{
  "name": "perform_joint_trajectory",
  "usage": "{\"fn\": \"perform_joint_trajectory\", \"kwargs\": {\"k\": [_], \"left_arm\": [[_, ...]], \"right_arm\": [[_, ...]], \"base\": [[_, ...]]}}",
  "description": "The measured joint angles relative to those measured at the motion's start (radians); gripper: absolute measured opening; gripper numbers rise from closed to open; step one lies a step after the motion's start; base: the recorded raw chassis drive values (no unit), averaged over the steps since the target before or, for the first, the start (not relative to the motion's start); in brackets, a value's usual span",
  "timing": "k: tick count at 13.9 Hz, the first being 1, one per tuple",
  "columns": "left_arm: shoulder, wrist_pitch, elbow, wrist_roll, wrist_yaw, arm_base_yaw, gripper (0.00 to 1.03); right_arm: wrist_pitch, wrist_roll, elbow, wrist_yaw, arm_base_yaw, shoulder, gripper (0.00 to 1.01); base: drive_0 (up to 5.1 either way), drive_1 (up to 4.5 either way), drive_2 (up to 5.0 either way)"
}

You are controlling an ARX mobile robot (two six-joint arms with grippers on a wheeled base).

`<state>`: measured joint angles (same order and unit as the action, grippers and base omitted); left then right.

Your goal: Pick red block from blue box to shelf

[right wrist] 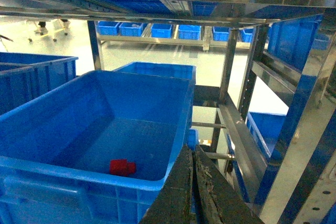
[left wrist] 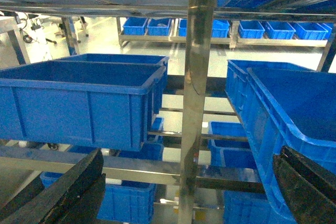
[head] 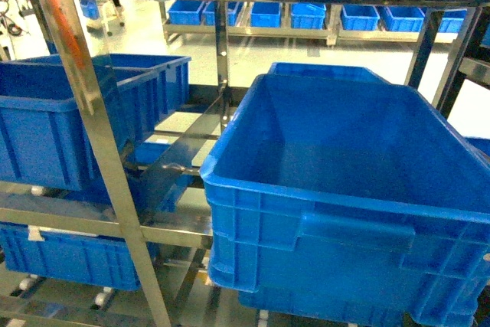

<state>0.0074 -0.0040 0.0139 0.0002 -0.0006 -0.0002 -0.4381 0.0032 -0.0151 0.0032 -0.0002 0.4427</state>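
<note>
From the head view I see the shelf (head: pixel 99 158), a steel rack whose slanted upright crosses the left of the frame, with a large blue box (head: pixel 344 212) filling the centre and right on its tier. The block does not show in this view; the near wall of the box hides the floor at that spot. In the right wrist view the red block (right wrist: pixel 122 167) lies on the floor of the box (right wrist: pixel 79 124), close to the near wall, at about 7 o'clock from the frame centre. It lies apart from the side walls. The right gripper (right wrist: pixel 193 192) sits at 6 o'clock in that view, outside the box, just beside its near right corner; its two dark fingers (right wrist: pixel 176 198) lie pressed together with no gap, so I read it as closed and holding nothing. In the left wrist view the left gripper (left wrist: pixel 184 192) has its fingers (left wrist: pixel 63 192) spread wide, one at 7 o'clock and the other at 4 o'clock, with nothing between them. A steel upright (left wrist: pixel 197 103) stands between them at 12 o'clock. A second crate (left wrist: pixel 79 103) sits at 9 o'clock, the box (left wrist: pixel 283 119) at 3 o'clock.
</note>
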Motion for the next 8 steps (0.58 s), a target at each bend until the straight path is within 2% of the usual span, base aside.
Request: {"fn": "perform_joint_trajectory", "kwargs": {"k": [3,8], "left_arm": [[0.000,0.000,0.000,0.000,0.000,0.000,0.98],[0.000,0.000,0.000,0.000,0.000,0.000,0.98]], "right_arm": [[0.144,0.000,0.000,0.000,0.000,-0.150,0.02],[0.249,0.000,0.000,0.000,0.000,-0.254,0.02]], "base": [[0.0,0.00,0.0],[0.0,0.00,0.0]]}}
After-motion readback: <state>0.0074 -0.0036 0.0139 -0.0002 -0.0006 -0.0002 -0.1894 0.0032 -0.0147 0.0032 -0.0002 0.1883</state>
